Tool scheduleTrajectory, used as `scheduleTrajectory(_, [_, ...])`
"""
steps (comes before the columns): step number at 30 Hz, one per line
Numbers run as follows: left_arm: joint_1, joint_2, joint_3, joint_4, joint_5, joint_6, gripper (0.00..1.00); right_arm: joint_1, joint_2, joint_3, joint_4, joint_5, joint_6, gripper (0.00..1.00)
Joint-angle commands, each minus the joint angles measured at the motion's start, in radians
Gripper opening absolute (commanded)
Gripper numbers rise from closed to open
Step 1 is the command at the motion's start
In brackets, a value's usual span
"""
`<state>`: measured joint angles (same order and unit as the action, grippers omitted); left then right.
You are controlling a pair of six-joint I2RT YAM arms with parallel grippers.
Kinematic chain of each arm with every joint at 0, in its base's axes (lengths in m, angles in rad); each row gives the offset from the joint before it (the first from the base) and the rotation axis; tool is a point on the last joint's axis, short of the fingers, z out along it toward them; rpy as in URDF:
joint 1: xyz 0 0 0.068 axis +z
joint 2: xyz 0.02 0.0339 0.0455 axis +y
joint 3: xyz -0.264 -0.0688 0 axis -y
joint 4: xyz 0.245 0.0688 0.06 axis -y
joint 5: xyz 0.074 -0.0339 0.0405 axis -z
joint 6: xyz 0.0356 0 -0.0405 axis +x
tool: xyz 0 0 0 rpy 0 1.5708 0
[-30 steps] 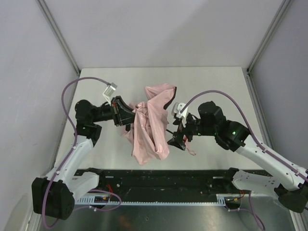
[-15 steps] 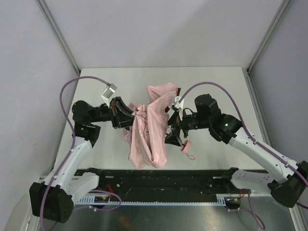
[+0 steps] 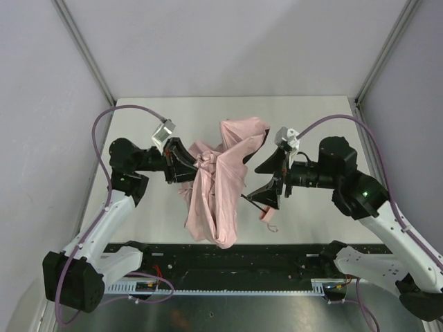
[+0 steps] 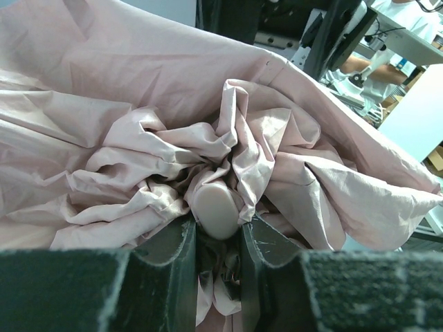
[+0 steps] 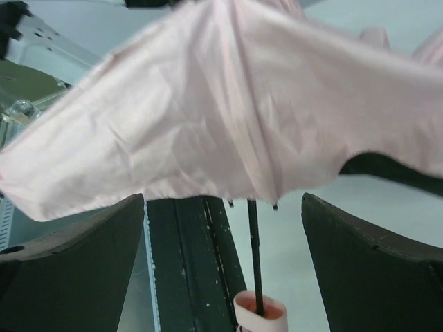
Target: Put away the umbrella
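The umbrella is a crumpled pale pink bundle hanging in mid-table between my two arms. My left gripper is shut on its top end: in the left wrist view the rounded pink tip sits pinched between the two jaws of the left gripper, with the fabric bunched beyond. The right gripper stands open just right of the fabric, holding nothing. In its wrist view the right gripper frames the thin black shaft and the small pink handle, untouched below the fabric.
The pale table is bounded by grey walls left, right and back. A black rail runs along the near edge between the arm bases. Cables arch over both arms.
The right gripper has risen, staying open. The umbrella's fabric has swung slightly; the left gripper keeps its hold and has shifted a little right.
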<state>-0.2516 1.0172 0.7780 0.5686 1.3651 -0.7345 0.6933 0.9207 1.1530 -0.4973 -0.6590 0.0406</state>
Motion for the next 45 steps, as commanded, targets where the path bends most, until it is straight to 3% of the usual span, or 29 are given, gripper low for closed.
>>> scheduleTrajectory(1, [-0.035,-0.008,0.044,0.039,0.009,0.043,0.00,0.048,0.037,0.089,0.082,0.051,0.035,0.99])
scheduleTrajectory(5, [-0.054,-0.017,0.044,0.039,0.022,0.046,0.00,0.115,0.152,0.161,0.072,0.136,-0.027,0.99])
scheduleTrajectory(10, [-0.082,-0.028,0.059,0.040,0.028,0.053,0.00,0.157,0.240,0.181,0.094,0.065,-0.032,0.99])
scheduleTrajectory(19, [-0.147,-0.038,0.102,0.039,0.007,0.085,0.00,0.249,0.335,0.179,0.115,0.090,-0.010,0.99])
scheduleTrajectory(24, [-0.194,-0.061,0.125,0.039,-0.026,0.137,0.00,0.269,0.367,0.154,0.190,0.104,0.029,0.99])
scheduleTrajectory(30, [-0.240,-0.131,0.132,0.037,-0.080,0.240,0.00,0.271,0.351,0.055,0.430,0.093,0.149,0.99])
scheduleTrajectory(37, [-0.272,-0.110,0.175,0.037,-0.098,0.279,0.00,0.319,0.411,0.046,0.482,0.039,0.175,0.99])
scheduleTrajectory(42, [-0.298,-0.106,0.187,0.037,-0.105,0.311,0.00,0.324,0.440,0.038,0.561,-0.074,0.219,0.82])
scheduleTrajectory(45, [-0.300,-0.110,0.192,0.038,-0.106,0.320,0.00,0.324,0.446,0.029,0.565,-0.110,0.223,0.59])
